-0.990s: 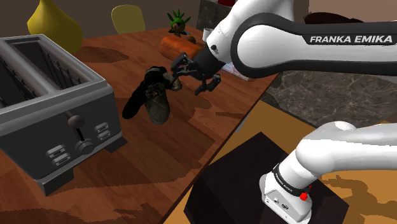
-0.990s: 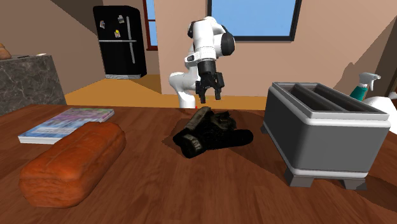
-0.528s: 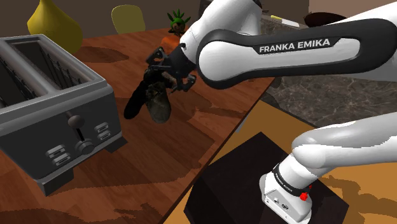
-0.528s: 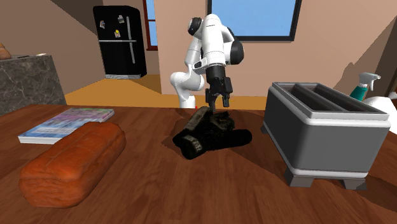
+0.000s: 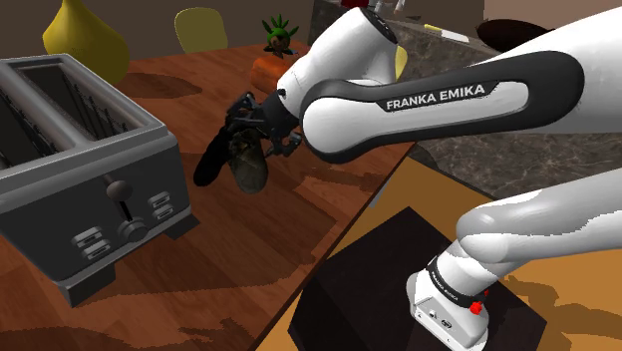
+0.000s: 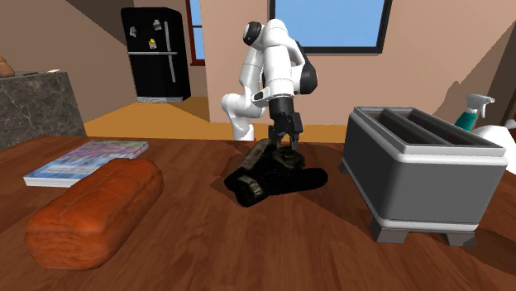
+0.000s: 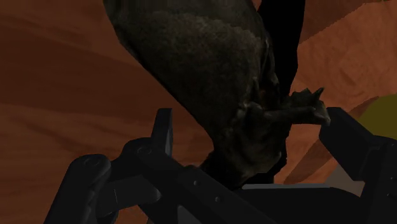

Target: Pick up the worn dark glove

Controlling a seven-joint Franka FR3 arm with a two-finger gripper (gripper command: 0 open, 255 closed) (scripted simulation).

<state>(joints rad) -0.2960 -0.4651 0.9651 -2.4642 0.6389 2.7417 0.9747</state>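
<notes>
Wood table (image 6: 207, 248), wrinkled dark glove (image 6: 273, 175), tool (image 6: 287, 143) astride

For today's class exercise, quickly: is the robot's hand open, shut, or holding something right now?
Hand: open, fingers either side of the dark glove, not clasping it.

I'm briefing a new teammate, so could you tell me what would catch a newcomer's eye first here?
The white Franka arm reaches over the wooden table, its open black gripper straddling the dark glove. A grey toaster stands beside the glove, and a reddish-brown loaf lies at the second exterior view's left.
</notes>
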